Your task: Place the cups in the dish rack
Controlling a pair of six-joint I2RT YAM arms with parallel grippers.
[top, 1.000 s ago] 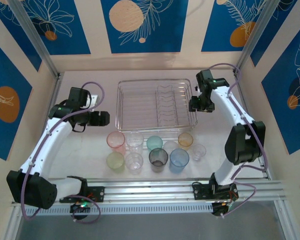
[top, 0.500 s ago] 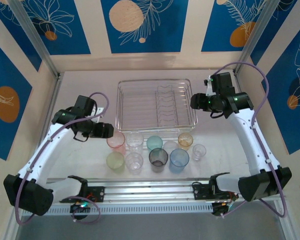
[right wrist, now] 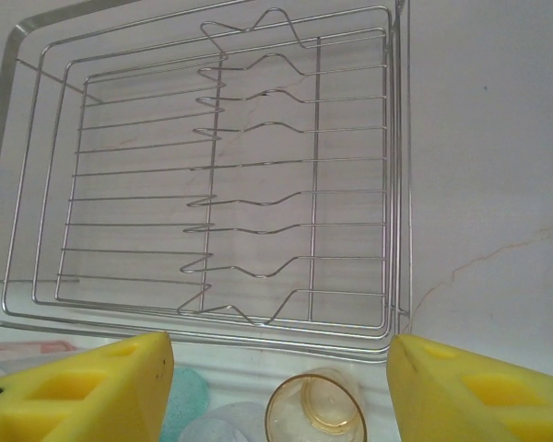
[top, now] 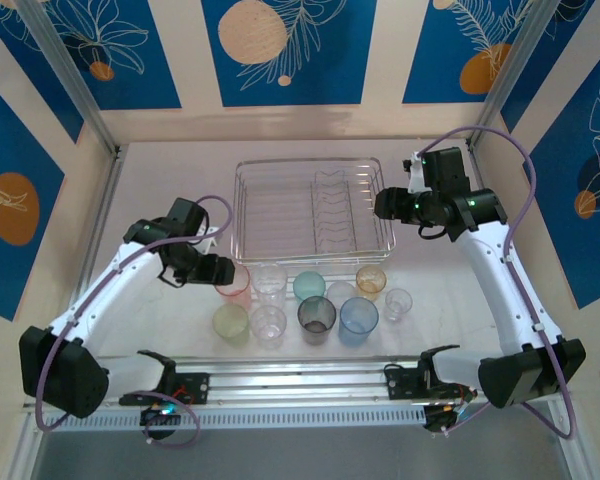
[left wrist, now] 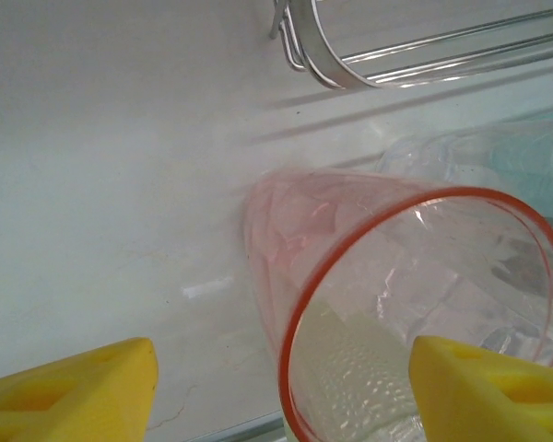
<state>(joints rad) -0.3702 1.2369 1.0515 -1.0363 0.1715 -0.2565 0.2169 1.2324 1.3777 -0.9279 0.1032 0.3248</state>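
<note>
There, the left claw (top: pixel 224 271) stood open, its yellow foam pads (left wrist: pixel 74 387) either side of one edge of a translucent, round-rimmed pink tumbler (left wrist: pixel 350 239) on the glossy white worktop (left wrist: pixel 101 184). Tinted plastic cups (top: pixel 359 316) clustered just before the silver wire dish rack (top: pixel 270 215); above its right end, the right claw (top: pixel 383 204) hung open.

I read the dish rack (top: pixel 280 205) as silver wire on a white, faintly veined table (top: pixel 160 170). Just in front of the rack: pink cup (top: pixel 232 282), teal cup (top: pixel 309 286), amber cup (top: pixel 371 279). Further in front: yellow-green cup (top: pixel 230 321), smoky grey cup (top: pixel 316 317), blue cup (top: pixel 359 318). Behind the rack, wall panels (top: pixel 320 60) are blue with white leaf outlines, orange and peach discs, and cream strips.
</note>
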